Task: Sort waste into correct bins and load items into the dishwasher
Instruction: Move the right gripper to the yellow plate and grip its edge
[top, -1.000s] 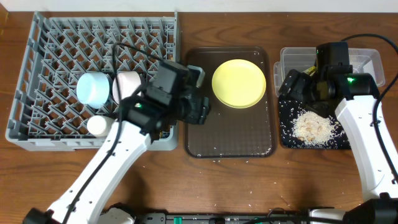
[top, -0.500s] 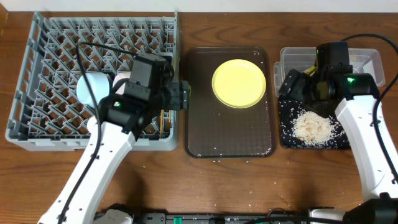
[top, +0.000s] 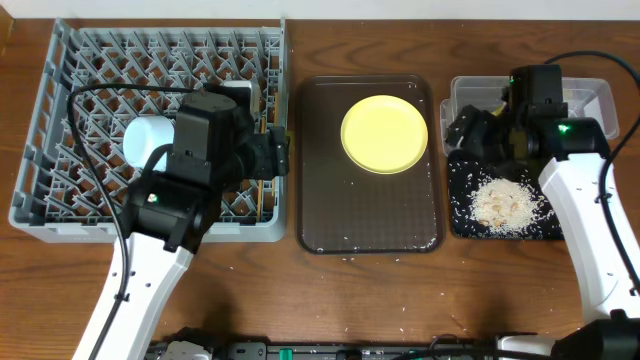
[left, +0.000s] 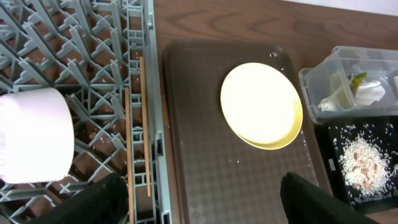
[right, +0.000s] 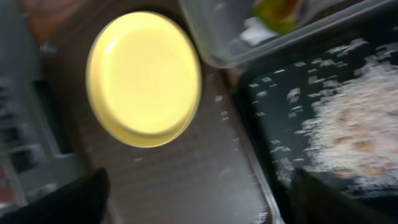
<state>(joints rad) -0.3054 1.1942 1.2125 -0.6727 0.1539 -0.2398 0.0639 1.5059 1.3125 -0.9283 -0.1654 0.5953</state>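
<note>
Status: mostly done, one big item left. Waste looks sorted: the wrapper (left: 356, 79) and tissue (left: 367, 94) sit in the clear tub (top: 590, 100), and the rice (top: 503, 203) is piled in the black tray (top: 555, 228) just in front of it. Stray grains are scattered on the brown serving tray (top: 370, 220) and a few on the table (top: 350, 300); I doubt those are worth chasing. In the dish rack (top: 60, 222): the light-blue bowl (top: 145, 138), a white vessel on its side that I read as the white bowl (left: 31, 134), and the chopsticks (left: 129, 149) lying flat on the lattice near the rack's right edge. The cup is not visible; the left arm covers that part of the rack, so I can't confirm it. Outstanding: the yellow plate (top: 385, 133), flat on the far half of the serving tray, between rack and bins. The left gripper (left: 202, 186) hangs over the rack's right edge, jaws wide apart, nothing in them. The right gripper (right: 199, 180) hovers by the bins' left side; its view is blurred, but the jaws read as spread and empty. Either arm looks able to reach the plate. A flat plate on a flat tray means an awkward rim pick.
</note>
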